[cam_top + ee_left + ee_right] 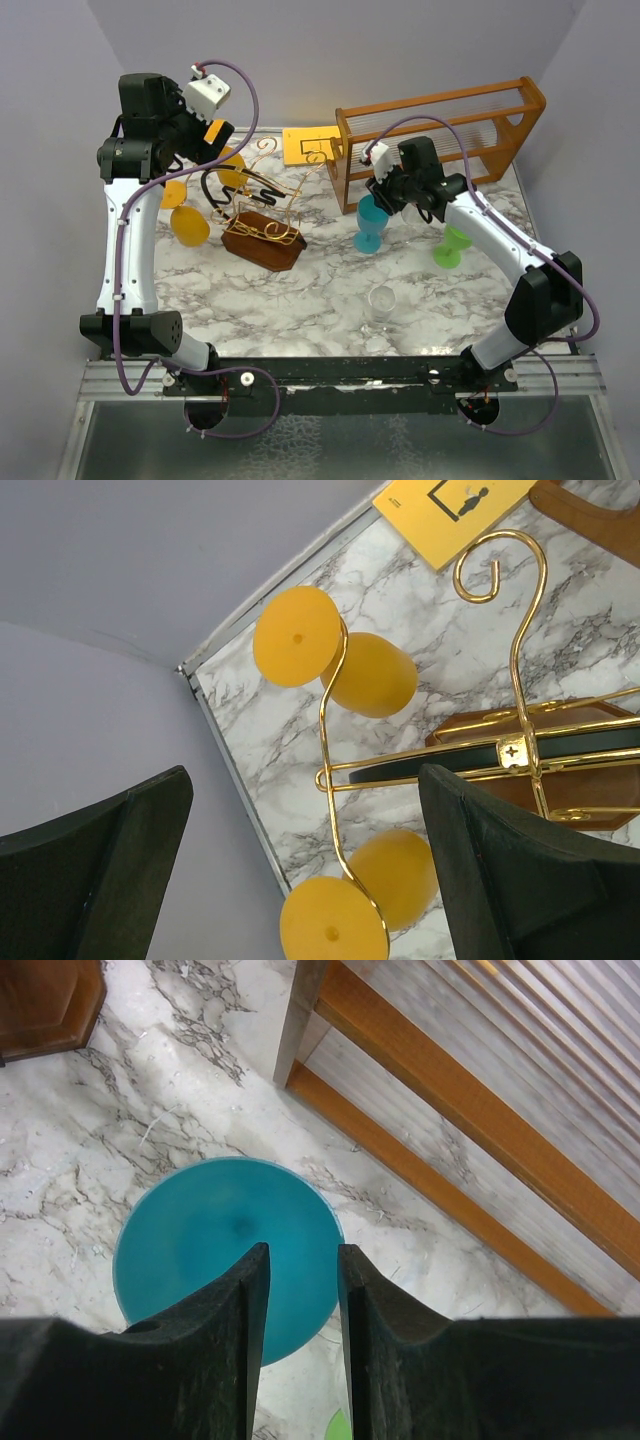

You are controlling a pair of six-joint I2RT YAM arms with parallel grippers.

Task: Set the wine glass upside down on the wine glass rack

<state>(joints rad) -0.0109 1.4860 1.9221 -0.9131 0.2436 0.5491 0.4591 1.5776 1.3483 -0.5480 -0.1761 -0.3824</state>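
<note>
Wine glass (pixel 190 1230) stands beside wooden frame (pixel 450 1085), right fingers (pixel 200 1360) over it

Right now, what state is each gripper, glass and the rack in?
left gripper: wide open, empty.
right gripper: fingers narrowly apart over the teal wine glass; grip unclear.
teal wine glass: standing on the table.
first yellow glass: hanging upside down on the wine glass rack.
second yellow glass: hanging upside down likewise.
wine glass rack: upright, two arms occupied.
green glass: standing, untouched.
clear glass: standing, untouched.
</note>
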